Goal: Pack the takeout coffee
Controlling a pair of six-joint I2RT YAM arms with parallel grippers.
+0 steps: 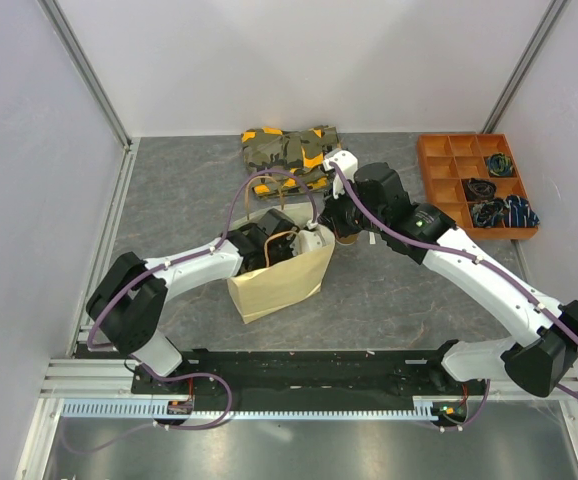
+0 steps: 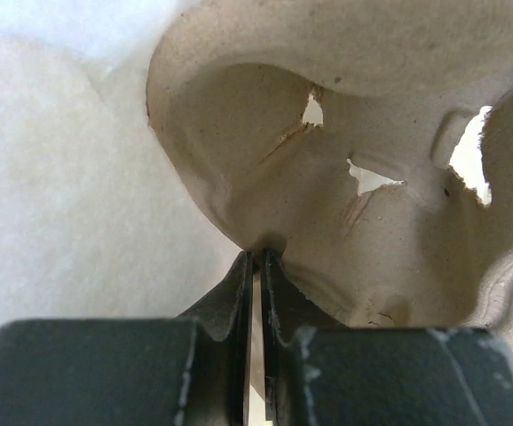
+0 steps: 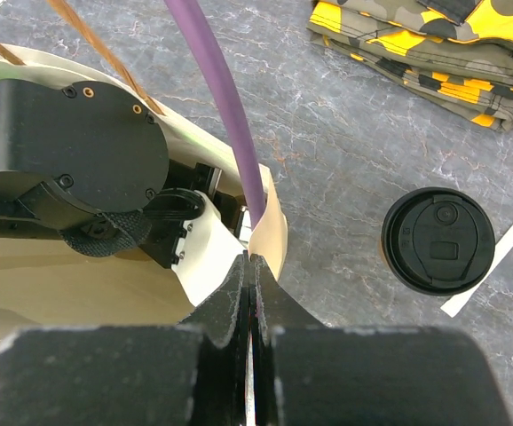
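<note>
Tray being seated, it seems: left gripper (image 2: pixel 258 256) pinches the pulp cup tray (image 2: pixel 256 151) inside the paper bag (image 3: pixel 276 232), right gripper (image 3: pixel 250 263) is clamped on the bag's rim (takeout coffee (image 3: pixel 437 240) needs lifting in next).

Left tool (image 2: pixel 256 256), hidden inside paper bag (image 1: pixel 279 280)

Overhead view: bright, even diffuse light, only faint soft shadow at the paper bag (image 1: pixel 281 280), no glare. Left wrist view: dim and warm, holes in the pulp tray (image 2: pixel 327 177) blown out white by backlight, left gripper fingers (image 2: pixel 230 302) soft. Right wrist view: tabletop (image 3: pixel 345 160) crisp, faint sheen on the cup lid (image 3: pixel 438 240) beside the bag, right gripper fingers (image 3: pixel 279 311) blurred
</note>
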